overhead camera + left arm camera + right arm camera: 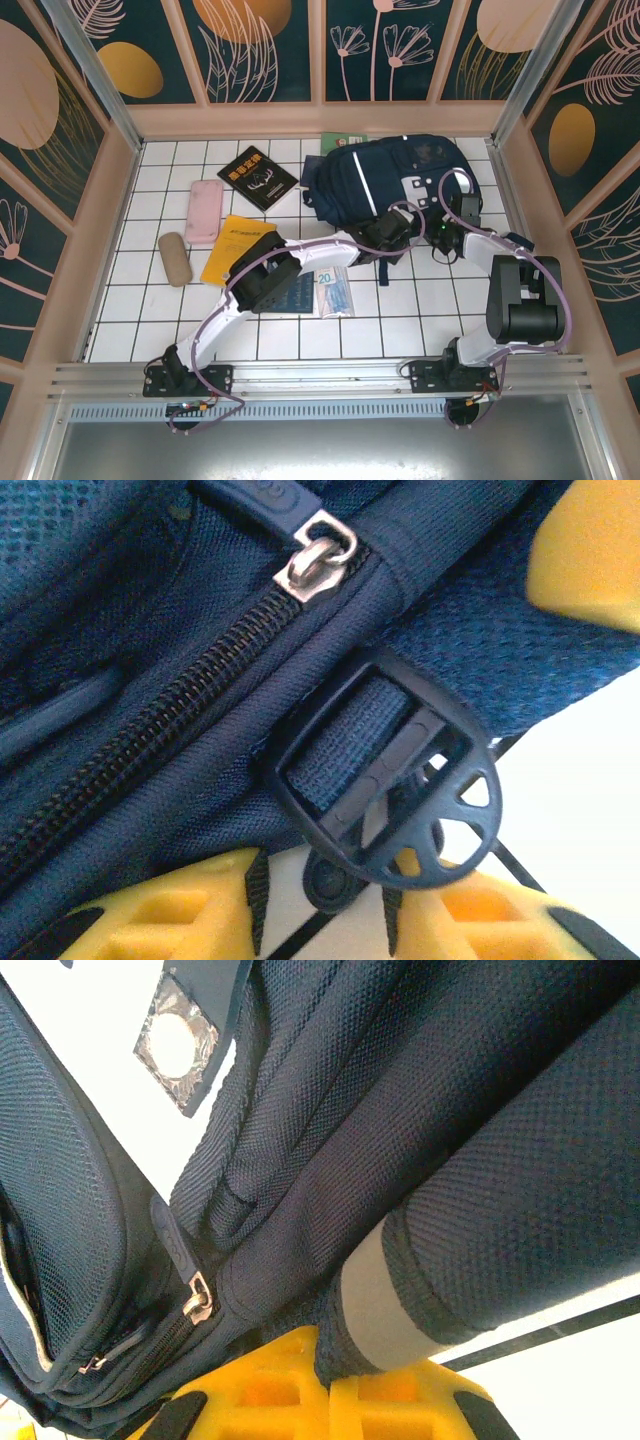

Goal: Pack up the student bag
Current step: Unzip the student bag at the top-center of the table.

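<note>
Two grippers meet the near edge of the student bag [375, 175], which lies at 1 o'clock on the table [400, 320], long axis 9-to-3. Right gripper [325, 1375] — clamped on a fold of the bag at its 4 o'clock corner. Left gripper [392, 230] — jaws apart by the buckle at 6 o'clock; whether they pinch cannot be told. The zip pull [320, 560] lies nearer the left.

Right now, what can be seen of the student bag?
The student bag is a dark navy woven-fabric backpack with thin white stripes, mesh panels, a metal zipper pull and a black plastic buckle. It lies on the white tiled table, far right. The right gripper pinches a fold; the left gripper has its jaws apart by the buckle.
</note>
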